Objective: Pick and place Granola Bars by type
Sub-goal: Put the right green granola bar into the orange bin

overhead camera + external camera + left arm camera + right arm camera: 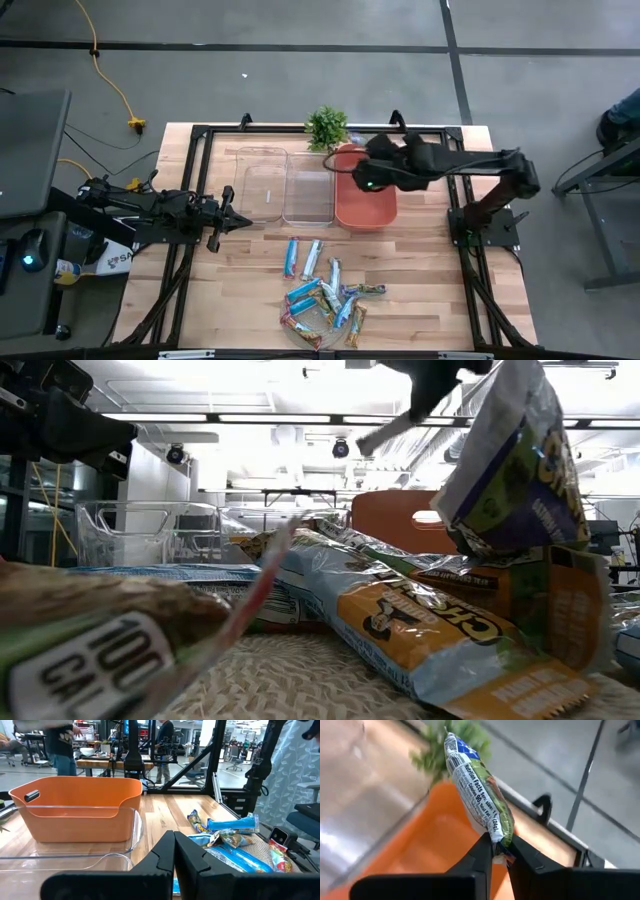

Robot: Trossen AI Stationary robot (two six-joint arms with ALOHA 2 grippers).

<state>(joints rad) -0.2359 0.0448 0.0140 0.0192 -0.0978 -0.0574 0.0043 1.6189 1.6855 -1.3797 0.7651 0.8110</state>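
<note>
The held bar [479,790] hangs pinched by one end in the right gripper [496,851], jaws narrow and clamped on the wrapper's crimp. It's over the orange bin [364,208], toward the bin's 12 o'clock rim, w/ the plant [326,127] just beyond at about 11.

To do the drop well, I'd say: get the bar's free end inside the bin walls before letting go, since it dangles off-axis and could catch the rim. Lower a bit, centre it, then open; a release from height may bounce it out. Worth checking the type matches this bin too; the two clear bins [285,185] sit at the orange bin's 9 o'clock, side by side, and I can't tell what's in any of them.

The other bars [325,295] lie in a loose pile on the mat [300,685] at the table's 6 o'clock, a few strays just toward 12 of the pile.

Left gripper [243,221] waits at the table's 9 o'clock, jaws shut, empty.

Writing: held bar reads "Nutrition Facts", serving line approx "(24g)". In the low view, one wrapper shows "100 CAL", partly cut off; an orange-and-blue one has "CHE…", rest hidden.
</note>
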